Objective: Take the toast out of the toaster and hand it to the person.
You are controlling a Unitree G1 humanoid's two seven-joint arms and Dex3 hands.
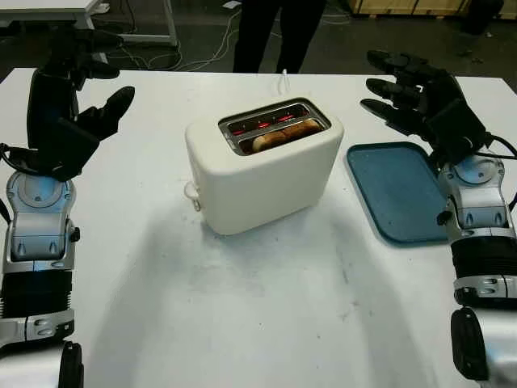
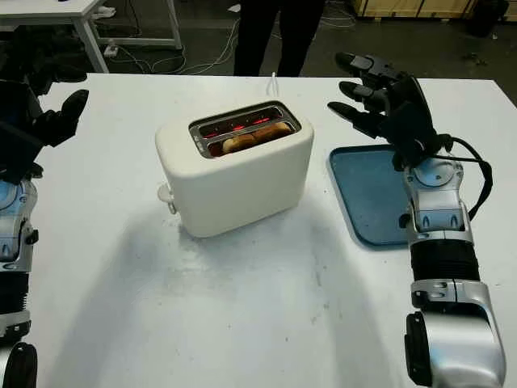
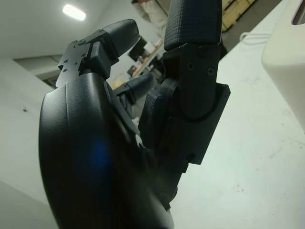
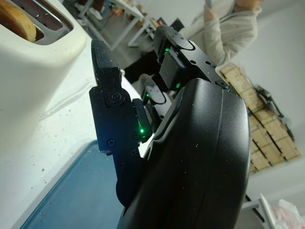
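Note:
A cream toaster (image 1: 266,174) stands mid-table with its heating wires glowing red. A slice of browned toast (image 1: 284,133) sits in the nearer slot, its top edge poking out; the toast (image 4: 16,21) also appears in the right wrist view. My left hand (image 1: 77,97) is raised above the table well left of the toaster and is open. My right hand (image 1: 408,93) hovers right of the toaster, above the far end of the tray, open and holding nothing. A person (image 1: 275,32) in dark trousers stands behind the table's far edge.
A blue tray (image 1: 400,190) lies flat right of the toaster. The toaster's white cable (image 1: 284,81) trails off toward the far edge. The toaster's lever knob (image 1: 192,192) sticks out on its left end. Another table (image 1: 48,12) and floor cables lie beyond.

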